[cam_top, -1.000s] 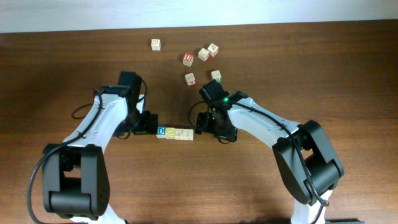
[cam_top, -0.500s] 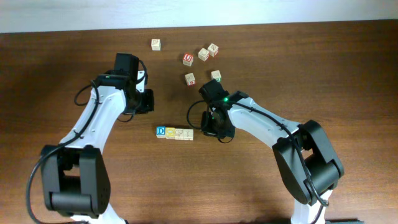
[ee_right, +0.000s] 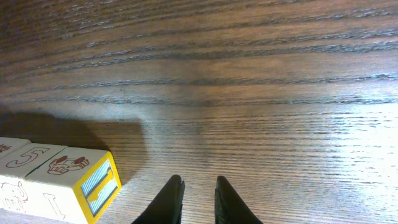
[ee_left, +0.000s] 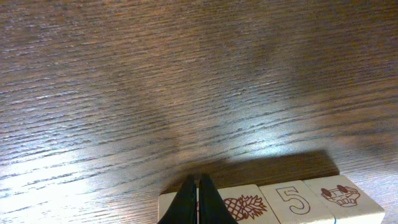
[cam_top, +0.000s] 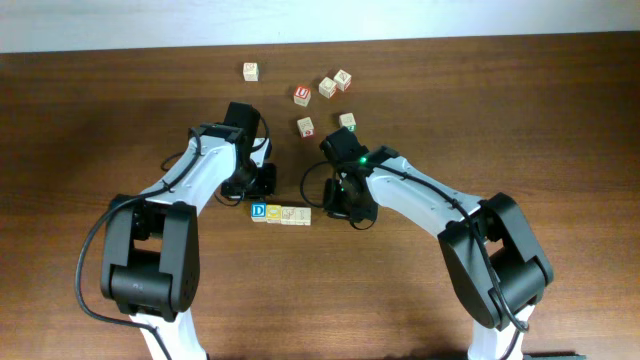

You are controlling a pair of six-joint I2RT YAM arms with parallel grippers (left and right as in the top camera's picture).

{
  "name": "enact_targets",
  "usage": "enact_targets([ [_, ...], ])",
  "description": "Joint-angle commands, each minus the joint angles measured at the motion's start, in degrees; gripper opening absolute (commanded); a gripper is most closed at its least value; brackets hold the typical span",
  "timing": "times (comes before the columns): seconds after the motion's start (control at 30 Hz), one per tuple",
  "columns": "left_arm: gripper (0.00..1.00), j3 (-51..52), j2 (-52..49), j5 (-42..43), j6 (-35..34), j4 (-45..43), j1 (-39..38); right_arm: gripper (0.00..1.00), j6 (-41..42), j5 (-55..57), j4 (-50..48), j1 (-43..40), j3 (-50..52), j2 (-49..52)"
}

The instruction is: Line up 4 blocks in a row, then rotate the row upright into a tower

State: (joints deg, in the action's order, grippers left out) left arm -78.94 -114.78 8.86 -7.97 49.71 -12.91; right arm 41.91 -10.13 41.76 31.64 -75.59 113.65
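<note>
Overhead: the four blocks lay in one touching row on the table, the left gripper just behind the D end and the right gripper beside the other end. Left wrist: jaws clenched tip to tip, empty. Right wrist: jaws narrowly parted, empty, beside the end cube. The cubes appeared light, rigid and smooth, and were probably best pinched across the two end faces.
</note>
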Motion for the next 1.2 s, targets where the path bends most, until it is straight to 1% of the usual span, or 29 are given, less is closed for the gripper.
enact_targets([
  [0.0, 0.03, -0.6, -0.6, 1.0, -0.3, 0.8, -0.1, 0.19, -0.1, 0.1, -0.2, -0.2, -1.2, 0.1],
  [0.2, 0.03, -0.6, -0.6, 1.0, -0.3, 2.3, -0.1, 0.19, -0.1, 0.1, -0.2, -0.2, -1.2, 0.1],
  [0.47, 0.02, -0.6, -0.6, 3.9, -0.3, -0.2, -0.1, 0.19, -0.1, 0.1, -0.2, -0.2, -1.2, 0.1],
  [0.7, 0.00, -0.6, -0.6, 3.9, -0.3, 1.6, -0.1, 0.19, -0.1, 0.1, -0.4, -0.2, -1.2, 0.1],
  [0.9, 0.00, -0.6, -0.6, 4.0, -0.3, 1.7, -0.1, 0.19, -0.1, 0.1, -0.4, -0.2, -1.2, 0.1],
  [1.0, 0.00, -3.3, -0.6, 0.2, -0.3, 0.8, 1.0, 0.19, -0.7, 0.1, -0.9, -0.2, -1.2, 0.1],
  [1.1, 0.00, -13.1, -0.5, -1.9, -0.3, 9.5, 4.7, 0.19, -2.2, -0.2, -1.8, -0.2, -1.2, 0.1],
  [1.17, 0.00, -19.3, -0.5, -5.9, -0.3, 17.7, 7.2, 0.18, -3.5, -1.0, -2.4, -0.2, -1.2, 0.1],
])
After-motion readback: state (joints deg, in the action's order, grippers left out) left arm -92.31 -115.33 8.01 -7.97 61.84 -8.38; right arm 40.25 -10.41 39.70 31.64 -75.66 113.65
